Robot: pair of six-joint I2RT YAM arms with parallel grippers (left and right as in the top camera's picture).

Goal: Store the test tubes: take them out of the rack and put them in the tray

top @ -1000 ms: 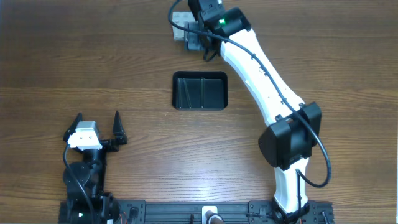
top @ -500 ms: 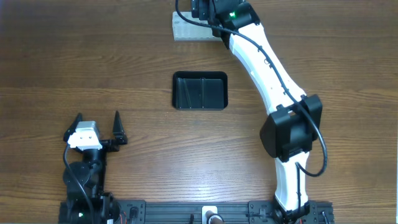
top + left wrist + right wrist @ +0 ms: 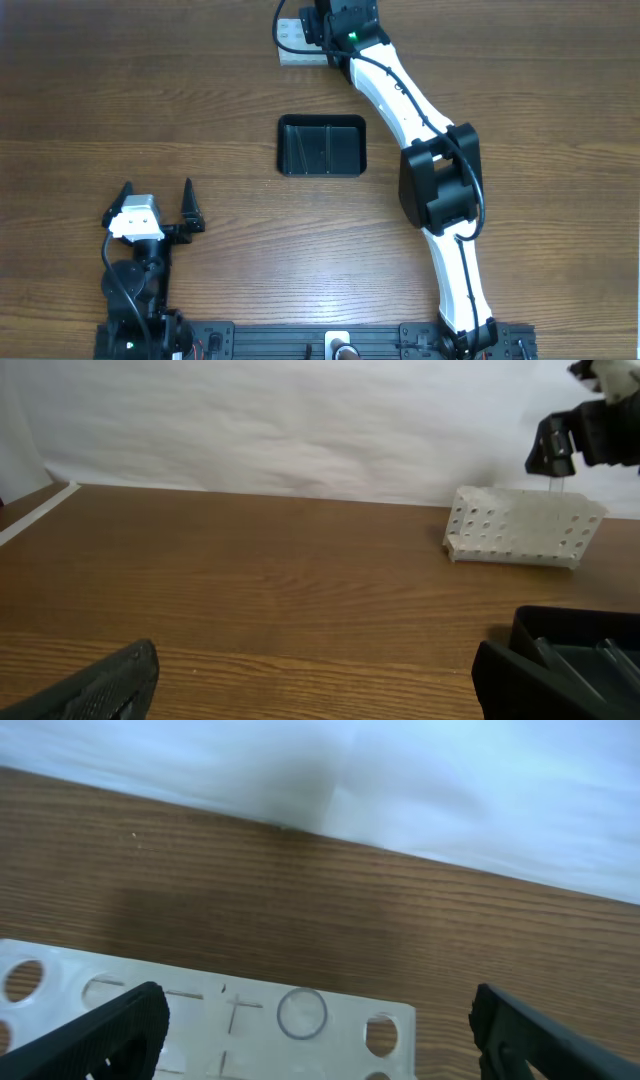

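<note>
Overhead, you see a wood-grain table [image 3: 120, 100]. A white, block-shaped test tube rack [image 3: 298, 48], its faces peppered with round holes, sits at the top centre of the frame. Your right gripper [image 3: 318, 1020] hangs directly above the rack, its two dark fingers spread wide and grasping nothing. Between them, the round clear rim of one test tube [image 3: 301, 1013] stands in its hole. The left wrist view adds the side profile: that tube rises upright, thin and glassy, from near the rack's right end to just below the gripper. A glossy black rectangular tray [image 3: 280, 150] with rounded corners lies mid-frame, below the rack and apart from it. What look like clear tubes [image 3: 548, 652] lie inside. Your left gripper [image 3: 157, 203] rests at lower left, released, fingers splayed, well apart from everything.
</note>
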